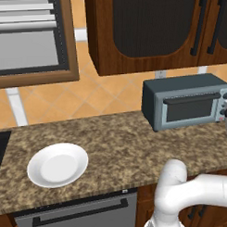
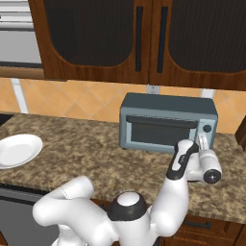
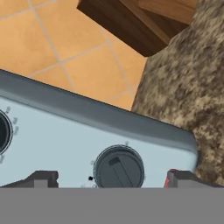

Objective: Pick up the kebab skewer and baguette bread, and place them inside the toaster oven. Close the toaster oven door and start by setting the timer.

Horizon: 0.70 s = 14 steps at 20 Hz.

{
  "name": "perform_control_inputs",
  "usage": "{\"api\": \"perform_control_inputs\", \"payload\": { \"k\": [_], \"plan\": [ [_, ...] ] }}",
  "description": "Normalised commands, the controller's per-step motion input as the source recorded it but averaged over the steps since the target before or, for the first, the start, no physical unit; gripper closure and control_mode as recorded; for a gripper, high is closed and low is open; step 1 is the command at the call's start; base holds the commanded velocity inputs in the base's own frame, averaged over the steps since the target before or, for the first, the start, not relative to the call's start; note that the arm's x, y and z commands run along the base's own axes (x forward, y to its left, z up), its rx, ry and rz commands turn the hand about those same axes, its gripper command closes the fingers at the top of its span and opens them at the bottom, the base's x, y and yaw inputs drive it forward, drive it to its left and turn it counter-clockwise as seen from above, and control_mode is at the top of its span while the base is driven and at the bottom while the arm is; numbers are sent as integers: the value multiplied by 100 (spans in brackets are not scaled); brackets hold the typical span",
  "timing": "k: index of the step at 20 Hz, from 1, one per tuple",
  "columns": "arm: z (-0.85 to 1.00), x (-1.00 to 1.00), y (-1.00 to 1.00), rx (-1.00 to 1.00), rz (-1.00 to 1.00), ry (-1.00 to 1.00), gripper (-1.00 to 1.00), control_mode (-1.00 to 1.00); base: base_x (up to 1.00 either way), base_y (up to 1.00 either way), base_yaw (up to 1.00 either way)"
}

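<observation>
- Gripper point(image 3: 111, 177) with jaws spread wide, holding nothing; two dark fingertips point(image 3: 43, 178) low in the hand view, at 7 and 5 o'clock, either side of a dark round knob point(image 3: 119, 168).
- Knob between the tips, not visibly touched by either; pointer mark aimed toward about 11 o'clock in the hand view.
- Part of a second knob point(image 3: 3, 131) at 9 o'clock on the same pale control panel point(image 3: 57, 140), cut by the frame edge.
- Right base view: hand point(image 2: 202, 144) just before the oven's knob panel, at 3 o'clock of the door.
- Oven point(image 2: 168, 122) grey-blue, against the tiled wall point(image 1: 96, 95), on the speckled counter point(image 1: 121, 143); at 3 o'clock in the left base view, near centre in the right base view.
- Door point(image 2: 161, 131) upright and shut, bar handle point(image 1: 191, 99) along its top, dark glass below.
- Skewer and baguette not made out through the glass.
- White plate point(image 1: 58, 164) well apart from the oven, at 8 o'clock in the left base view, with nothing on it.
- Dark wood cabinets point(image 2: 139, 38) above the oven, at 12 o'clock.
- Grey drawer front point(image 1: 77, 216) below the counter edge, at 7 o'clock.
</observation>
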Motion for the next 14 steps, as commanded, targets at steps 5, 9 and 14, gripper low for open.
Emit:
{"api": "perform_control_inputs", "payload": {
  "k": [5, 9, 14],
  "plan": [
    [0, 17, 0, 0, 0, 0, -100, -100, 0, 0, 0],
    [-2, 14, -3, 0, 0, 0, -100, -100, 0, 0, 0],
    [-3, 14, -9, 0, 0, 0, -100, -100, 0, 0, 0]
  ]
}}
